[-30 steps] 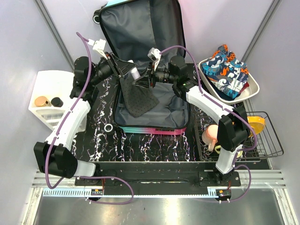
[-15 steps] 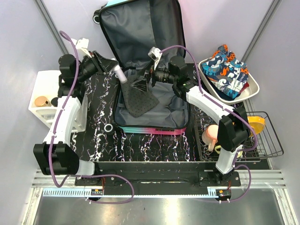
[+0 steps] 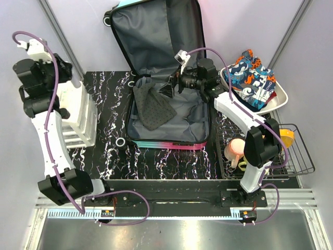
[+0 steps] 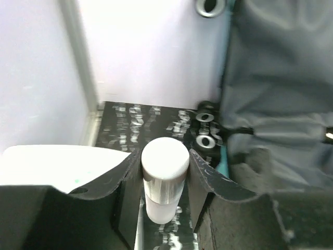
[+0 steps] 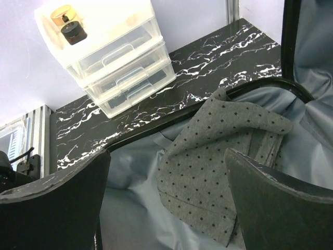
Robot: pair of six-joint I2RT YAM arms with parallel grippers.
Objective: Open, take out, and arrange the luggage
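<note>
The luggage [image 3: 167,112] lies open on the table, its lid leaning on the back wall and its grey lining showing. A grey dotted cloth [image 3: 152,108] lies crumpled in the left half of its base. My right gripper [image 5: 166,174] hovers open well above that cloth [image 5: 229,156], holding nothing. My left gripper [image 4: 165,156] is shut on a white cylindrical bottle [image 4: 165,174], far left, beside the top of the white drawer unit [image 4: 52,161]. The luggage's wheels [image 4: 205,127] show to that gripper's right.
The white drawer unit [image 3: 78,112] stands at the table's left edge, with two small jars [image 5: 72,31] on top. A white tub [image 3: 280,94] of patterned clothes sits back right. A wire basket [image 3: 302,156] holds cups at the right. A small black wheel shows at the luggage's front left corner.
My left arm has swung left and up from the luggage to the drawer unit, carrying the white bottle. My right gripper has opened and drawn back to the right.
</note>
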